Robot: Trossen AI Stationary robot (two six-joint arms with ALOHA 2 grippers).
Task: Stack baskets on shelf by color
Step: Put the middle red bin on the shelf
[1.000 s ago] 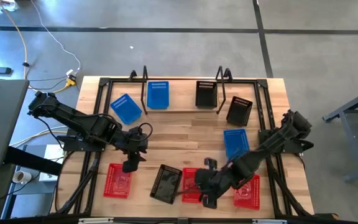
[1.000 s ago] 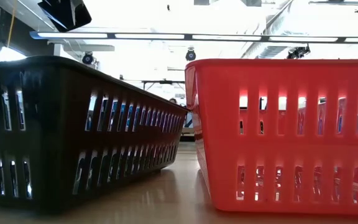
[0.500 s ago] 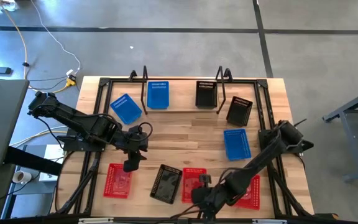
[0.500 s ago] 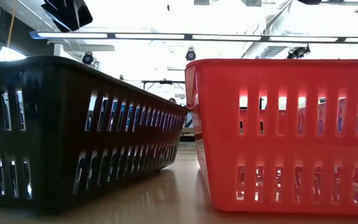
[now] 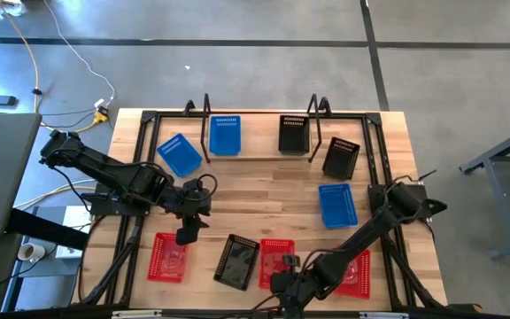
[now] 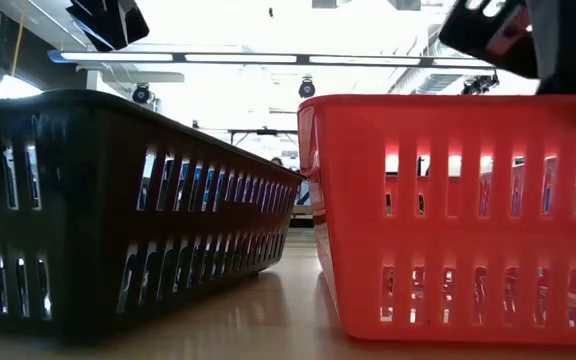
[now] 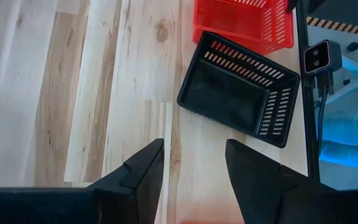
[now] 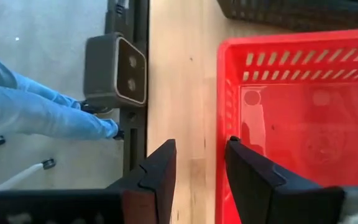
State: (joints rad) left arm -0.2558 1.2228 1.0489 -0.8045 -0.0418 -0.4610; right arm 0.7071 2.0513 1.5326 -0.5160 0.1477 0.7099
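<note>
Sliding toward the counter's (image 5: 264, 197) near edge, the right tool (image 5: 283, 282) now straddles the middle red basket's (image 5: 276, 262) front wall, fingers spread. Nine baskets: three red in the front row, three blue, three black. One blue (image 5: 224, 135) and one black (image 5: 293, 134) sit on the shelf (image 5: 259, 158). Open wood lies mid-counter. The left tool (image 5: 184, 236) hangs spread between the left red basket (image 5: 168, 257) and the front black basket (image 5: 237, 261).

right gripper (image 5: 283, 282) at the table's near edge | red basket (image 5: 277, 262) wall between its fingers | black basket (image 5: 237, 261) just beside, blocking that side | bare wood (image 7: 104, 93) ahead of left gripper (image 5: 184, 237), free passage
</note>
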